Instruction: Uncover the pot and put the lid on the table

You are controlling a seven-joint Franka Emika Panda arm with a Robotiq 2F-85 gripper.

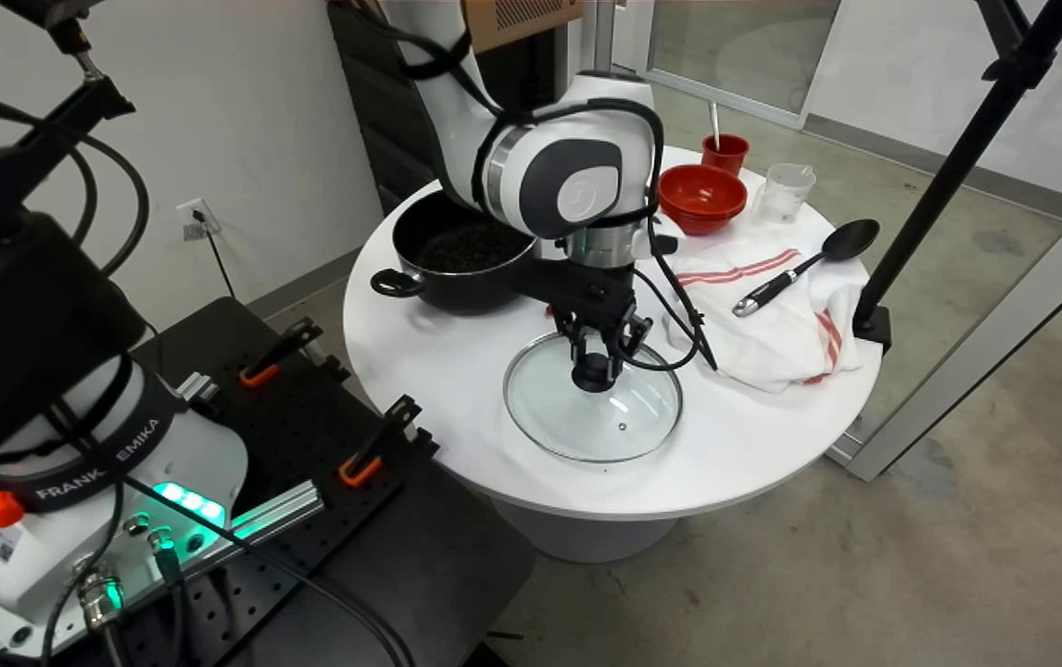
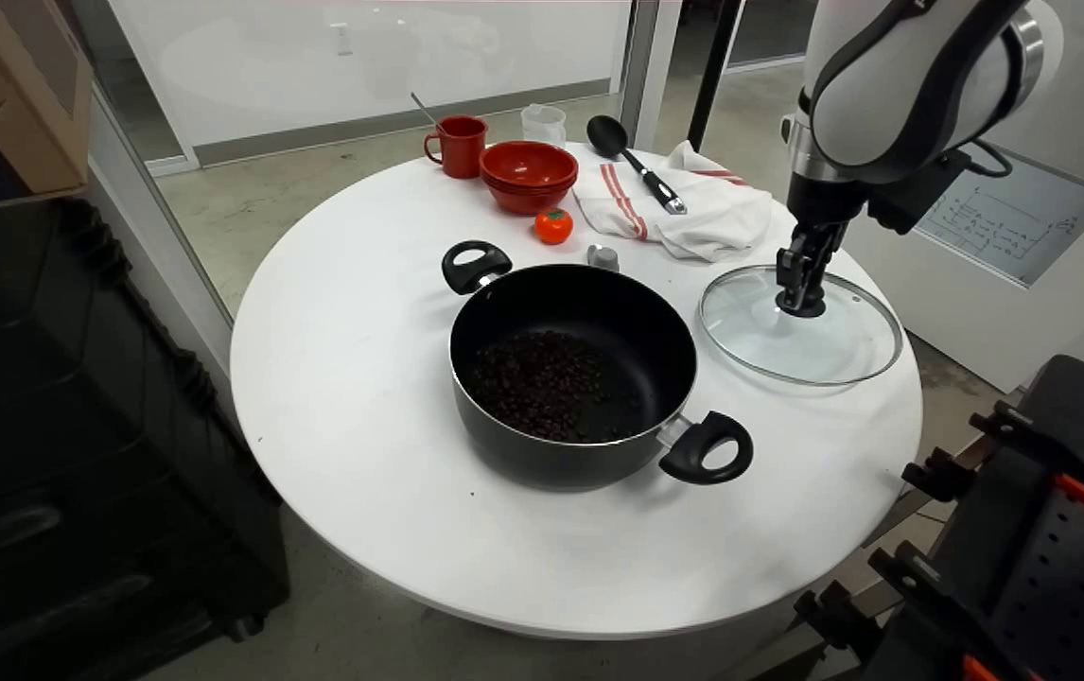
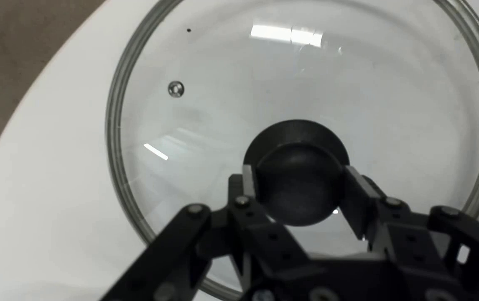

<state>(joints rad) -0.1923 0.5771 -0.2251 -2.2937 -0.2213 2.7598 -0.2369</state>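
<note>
The black pot (image 1: 452, 295) (image 2: 551, 463) stands uncovered on the white round table (image 1: 438, 389) (image 2: 343, 312), with dark beans inside. The clear glass lid (image 1: 559, 417) (image 2: 769, 352) is held just above the table beside the pot, knob up, near the table's edge. My gripper (image 1: 598, 361) (image 2: 802, 284) points down over the lid. In the wrist view, both fingers of the gripper (image 3: 300, 175) touch the sides of the black knob of the lid (image 3: 222, 113), shut around it. The arm hides part of the pot in an exterior view.
Red bowls (image 2: 530, 175), a red mug (image 2: 462, 147), a clear cup (image 2: 543, 124) and a tomato (image 2: 553, 226) stand beyond the pot. A white towel (image 2: 712, 213) carries a black spoon (image 2: 651, 180). A small grey object (image 2: 603, 257) sits behind the pot.
</note>
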